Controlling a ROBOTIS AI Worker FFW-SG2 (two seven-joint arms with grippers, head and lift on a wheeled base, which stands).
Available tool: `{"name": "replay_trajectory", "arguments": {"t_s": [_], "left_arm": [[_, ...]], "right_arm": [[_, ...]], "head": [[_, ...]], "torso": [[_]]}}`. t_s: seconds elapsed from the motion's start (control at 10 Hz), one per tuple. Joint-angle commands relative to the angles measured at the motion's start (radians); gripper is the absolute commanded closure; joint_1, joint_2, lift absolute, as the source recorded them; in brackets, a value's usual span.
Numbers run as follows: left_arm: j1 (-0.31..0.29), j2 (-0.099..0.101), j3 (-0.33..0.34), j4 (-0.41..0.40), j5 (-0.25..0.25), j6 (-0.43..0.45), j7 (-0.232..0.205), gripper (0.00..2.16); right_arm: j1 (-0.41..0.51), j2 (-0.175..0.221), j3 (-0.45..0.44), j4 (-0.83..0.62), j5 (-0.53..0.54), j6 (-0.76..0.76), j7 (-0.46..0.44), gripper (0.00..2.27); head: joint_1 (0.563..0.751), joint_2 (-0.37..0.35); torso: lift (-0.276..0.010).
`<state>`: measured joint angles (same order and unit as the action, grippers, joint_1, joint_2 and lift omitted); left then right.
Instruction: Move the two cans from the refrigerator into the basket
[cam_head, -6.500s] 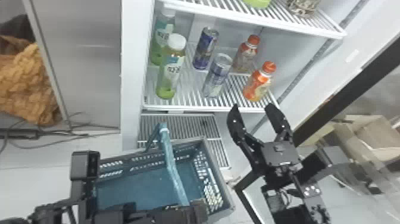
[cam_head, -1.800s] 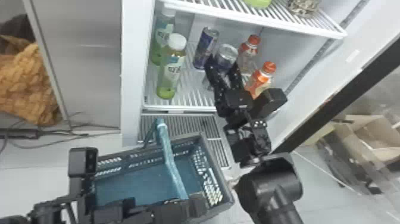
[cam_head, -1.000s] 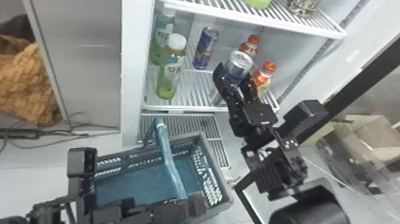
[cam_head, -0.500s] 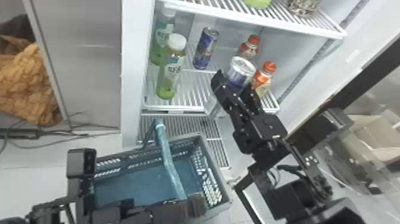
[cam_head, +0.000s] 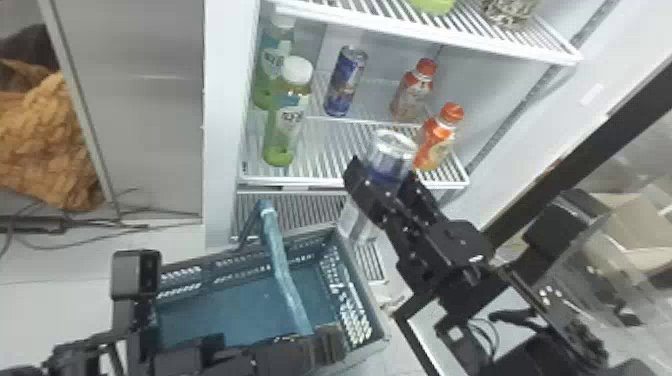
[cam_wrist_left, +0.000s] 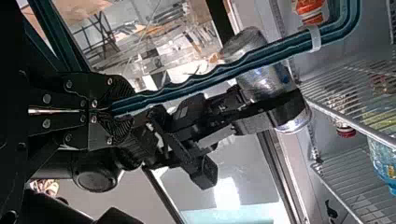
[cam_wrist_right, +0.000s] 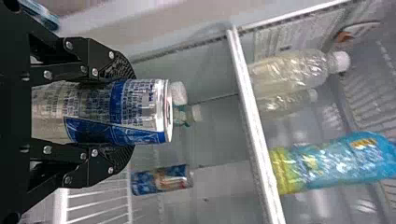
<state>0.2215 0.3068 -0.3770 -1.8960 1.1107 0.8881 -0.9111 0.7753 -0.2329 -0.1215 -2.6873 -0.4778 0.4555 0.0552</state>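
Basket (cam_head: 225, 310) is set below and to the left of the held can, its handle (cam_head: 284, 275) pinched between the left gripper's (cam_wrist_left: 122, 111) nearly met fingers. Further up, the second can (cam_head: 345, 80) is left standing on the fridge shelf (cam_head: 320, 177). By the right gripper (cam_head: 382, 172), the nearer to both cans, the held can (cam_head: 392, 155) is clamped, fingers parted just by its width, its long axis seemingly near upright, top uppermost, base slanting towards the basket's right wall. It must probably be carried left over that wall and lowered beside the handle. Since half a second ago, the can has been drawn down, nearer the basket and further out from the shelf.
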Motion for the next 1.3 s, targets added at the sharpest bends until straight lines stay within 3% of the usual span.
{"name": "replay_trajectory", "arguments": {"t_s": [0.0, 0.3, 0.9, 1.2], "left_arm": [[0.002, 0.000, 0.000, 0.000, 0.000, -0.002, 0.000, 1.16], [0.002, -0.001, 0.000, 0.000, -0.002, -0.002, 0.000, 1.16], [-0.001, -0.003, 0.000, 0.000, -0.004, 0.000, 0.000, 1.16], [-0.001, -0.003, 0.000, 0.000, -0.002, 0.000, 0.000, 1.16]], "right_arm": [[0.020, 0.006, -0.020, -0.046, -0.001, 0.136, 0.000, 0.79], [0.020, 0.014, -0.040, -0.075, -0.001, 0.335, 0.000, 0.79], [-0.029, 0.017, -0.034, -0.024, -0.031, 0.526, 0.014, 0.79], [-0.044, 0.017, -0.036, -0.006, -0.025, 0.509, 0.032, 0.39]], "head": [[0.695, -0.350], [0.695, -0.350], [0.695, -0.350], [0.695, -0.350]], "torso": [[-0.276], [-0.276], [-0.276], [-0.276]]}}
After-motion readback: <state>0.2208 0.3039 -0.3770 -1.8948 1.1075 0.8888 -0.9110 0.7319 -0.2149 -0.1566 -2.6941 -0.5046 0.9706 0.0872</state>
